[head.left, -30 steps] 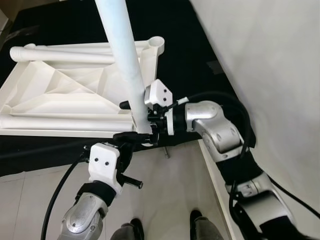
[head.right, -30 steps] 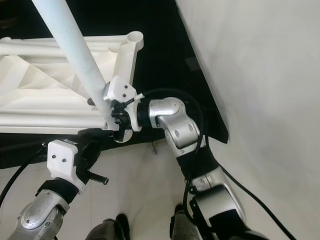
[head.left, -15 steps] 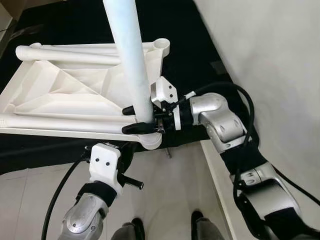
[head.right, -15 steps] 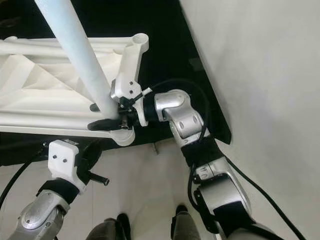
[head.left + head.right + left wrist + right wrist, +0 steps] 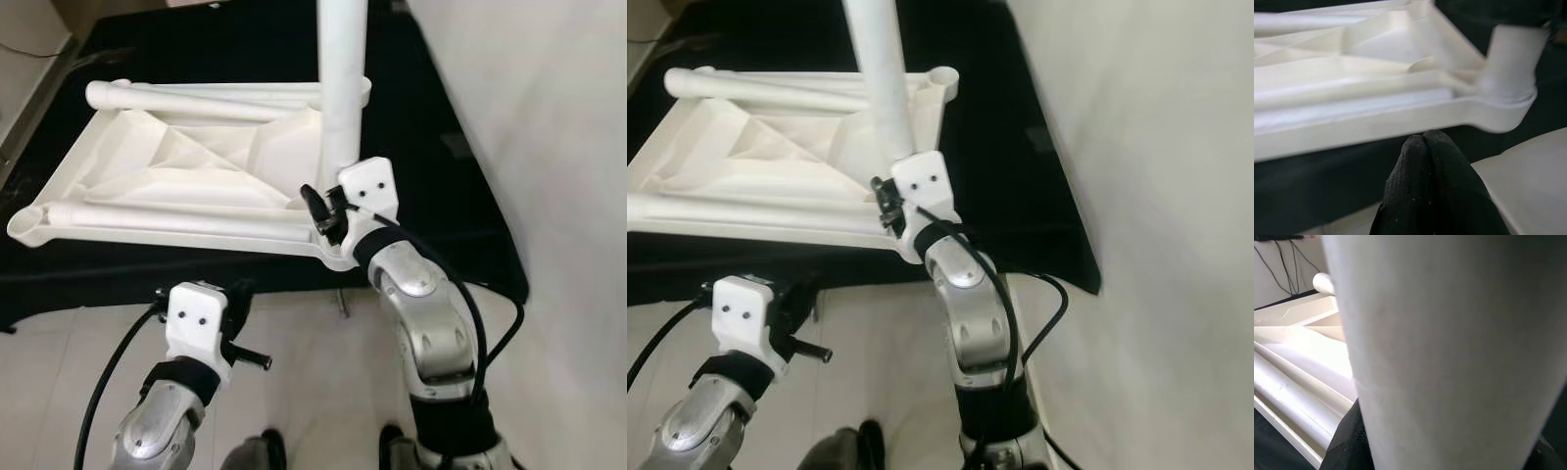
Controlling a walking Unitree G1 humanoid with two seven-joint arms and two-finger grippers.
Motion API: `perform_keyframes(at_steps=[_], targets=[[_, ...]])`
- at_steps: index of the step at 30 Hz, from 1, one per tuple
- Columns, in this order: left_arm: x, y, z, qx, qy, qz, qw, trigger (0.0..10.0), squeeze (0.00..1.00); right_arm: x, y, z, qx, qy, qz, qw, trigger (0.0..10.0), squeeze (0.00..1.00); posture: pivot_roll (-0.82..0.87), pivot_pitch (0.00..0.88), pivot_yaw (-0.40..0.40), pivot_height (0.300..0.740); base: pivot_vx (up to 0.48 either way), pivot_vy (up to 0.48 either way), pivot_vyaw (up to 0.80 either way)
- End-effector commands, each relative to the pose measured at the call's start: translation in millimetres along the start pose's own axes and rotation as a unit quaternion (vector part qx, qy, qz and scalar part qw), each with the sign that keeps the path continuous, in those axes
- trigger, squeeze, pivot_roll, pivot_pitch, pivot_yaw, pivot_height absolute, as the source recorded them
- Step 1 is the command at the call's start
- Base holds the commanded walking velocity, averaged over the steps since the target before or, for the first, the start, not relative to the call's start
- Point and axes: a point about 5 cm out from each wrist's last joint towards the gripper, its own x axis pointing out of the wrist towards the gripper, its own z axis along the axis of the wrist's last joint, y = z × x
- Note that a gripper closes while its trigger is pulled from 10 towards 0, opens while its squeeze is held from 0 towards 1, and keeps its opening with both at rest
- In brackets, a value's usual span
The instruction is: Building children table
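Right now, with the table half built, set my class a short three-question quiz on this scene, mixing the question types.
1. True or false: the right end effector grips the upright white leg.
2. The upside-down tabletop lies on: A) black mat B) bare tiles C) a chair.
3. Fill in: the left end effector, near the tabletop's edge, has its fingers ____.

Key: 1 true; 2 A; 3 shut.

Home interior, pale tiled floor (image 5: 313, 392), black mat (image 5: 460, 206), plain white wall (image 5: 549, 117)
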Motion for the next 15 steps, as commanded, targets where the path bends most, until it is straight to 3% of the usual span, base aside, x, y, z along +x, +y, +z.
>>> perform_keyframes(at_steps=[1,2,6,7,10,11,12,13,14,15], targets=[[-1.9,-0.6,-4,0.000,0.010,-0.005,1.000,10.0,0.00,0.3,28.9,-37,0.046,0.088,0.046,0.994,0.0,0.00,0.03,0.310,0.078,0.740,0.000,0.000,0.00],[-1.8,-0.8,-4,0.000,0.010,-0.004,1.000,10.0,0.00,6.7,29.1,-35,0.046,0.083,0.052,0.994,10.0,0.00,0.03,0.315,0.072,0.740,0.000,0.000,0.00],[-2.2,-0.6,-4,0.001,0.009,0.000,1.000,10.0,0.00,12.6,32.1,-27,0.056,0.069,0.075,0.993,10.0,0.00,0.03,0.320,0.070,0.740,0.000,0.000,0.00],[-2.1,-0.5,-3,0.001,0.009,0.001,1.000,10.0,0.00,15.4,37.0,-19,0.083,0.048,0.119,0.988,10.0,1.00,0.03,0.323,0.071,0.740,0.000,0.000,0.00],[-2.1,-1.0,-3,0.000,0.008,0.001,1.000,10.0,0.00,17.6,40.6,2,0.115,-0.004,0.200,0.973,10.0,1.00,0.03,0.329,0.068,0.740,0.000,0.000,0.00],[-2.1,-1.0,-3,0.000,0.008,0.001,1.000,10.0,0.00,17.6,40.6,2,0.115,-0.004,0.200,0.973,10.0,1.00,0.03,0.329,0.068,0.740,0.000,0.000,0.00],[-2.1,-1.2,-2,0.000,0.007,0.001,1.000,10.0,0.00,17.6,40.5,9,0.122,-0.024,0.241,0.963,10.0,1.00,0.03,0.329,0.068,0.740,0.000,0.000,0.00],[-2.1,-1.2,-2,0.000,0.007,0.001,1.000,10.0,0.00,17.6,40.5,9,0.122,-0.024,0.241,0.963,10.0,1.00,0.03,0.329,0.068,0.740,0.000,0.000,0.00],[-2.1,-1.5,-2,-0.001,0.007,0.001,1.000,10.0,0.00,17.2,35.3,15,0.090,-0.044,0.307,0.947,10.0,0.00,0.03,0.332,0.066,0.740,0.000,0.000,0.00],[-2.1,-1.5,-2,-0.001,0.007,0.001,1.000,10.0,0.00,17.2,35.3,15,0.090,-0.044,0.307,0.947,10.0,0.00,0.03,0.332,0.066,0.740,0.000,0.000,0.00]])
